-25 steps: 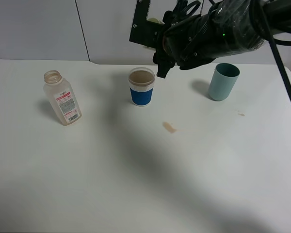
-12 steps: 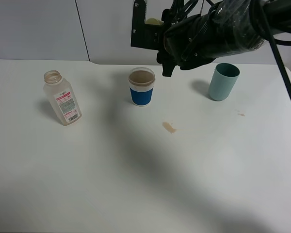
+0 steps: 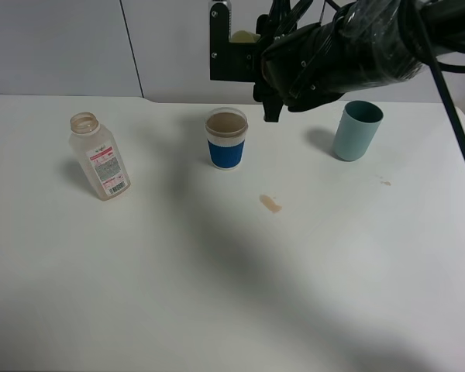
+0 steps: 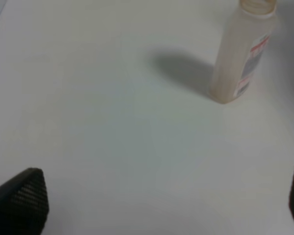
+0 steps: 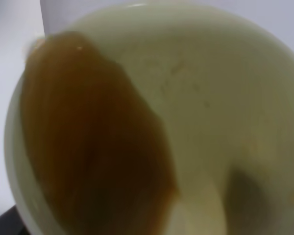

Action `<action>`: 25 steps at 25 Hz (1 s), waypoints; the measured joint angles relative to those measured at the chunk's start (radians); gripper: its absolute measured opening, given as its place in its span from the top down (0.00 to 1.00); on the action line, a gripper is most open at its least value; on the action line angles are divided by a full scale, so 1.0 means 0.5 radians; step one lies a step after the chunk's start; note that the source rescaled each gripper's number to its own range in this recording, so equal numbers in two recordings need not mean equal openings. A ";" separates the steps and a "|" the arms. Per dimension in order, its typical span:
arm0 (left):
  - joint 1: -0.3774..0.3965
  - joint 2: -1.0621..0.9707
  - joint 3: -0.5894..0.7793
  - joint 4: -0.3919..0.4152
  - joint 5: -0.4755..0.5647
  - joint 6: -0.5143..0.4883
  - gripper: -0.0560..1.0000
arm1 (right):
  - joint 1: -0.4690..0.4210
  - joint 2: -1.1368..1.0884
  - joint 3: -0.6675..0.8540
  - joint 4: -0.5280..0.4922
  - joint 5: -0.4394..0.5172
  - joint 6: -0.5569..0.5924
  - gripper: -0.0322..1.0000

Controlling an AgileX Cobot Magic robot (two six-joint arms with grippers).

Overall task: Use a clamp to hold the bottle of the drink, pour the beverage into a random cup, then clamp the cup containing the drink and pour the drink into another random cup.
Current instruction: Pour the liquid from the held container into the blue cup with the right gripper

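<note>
My right gripper (image 3: 245, 48) is shut on a pale cream cup (image 3: 242, 36) and holds it high, just behind and above the blue-sleeved paper cup (image 3: 227, 139). The right wrist view looks into the held cup (image 5: 210, 98); it is tilted and brown drink (image 5: 93, 142) lies along one wall. The blue-sleeved cup looks brownish inside. The clear uncapped bottle (image 3: 99, 156) stands at the left and looks nearly empty; it also shows in the left wrist view (image 4: 242, 51). My left gripper (image 4: 159, 205) is open and empty, well away from the bottle.
A teal cup (image 3: 357, 130) stands at the back right, below my right arm. A small brown spill (image 3: 270, 203) lies in front of the blue-sleeved cup, and a fainter spot (image 3: 385, 182) lies in front of the teal cup. The white table (image 3: 217, 294) ends at a wall.
My right gripper has risen slightly and turned at the wrist with the cream cup in it. The bottle and both standing cups have not moved.
</note>
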 joint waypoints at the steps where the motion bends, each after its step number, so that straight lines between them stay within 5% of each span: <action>1: 0.000 0.000 0.000 0.000 0.000 0.000 0.00 | 0.000 0.000 0.000 0.000 0.002 -0.012 0.95; 25: 0.000 0.000 0.000 0.000 0.000 0.000 0.00 | 0.000 0.000 0.000 -0.053 0.090 -0.143 0.95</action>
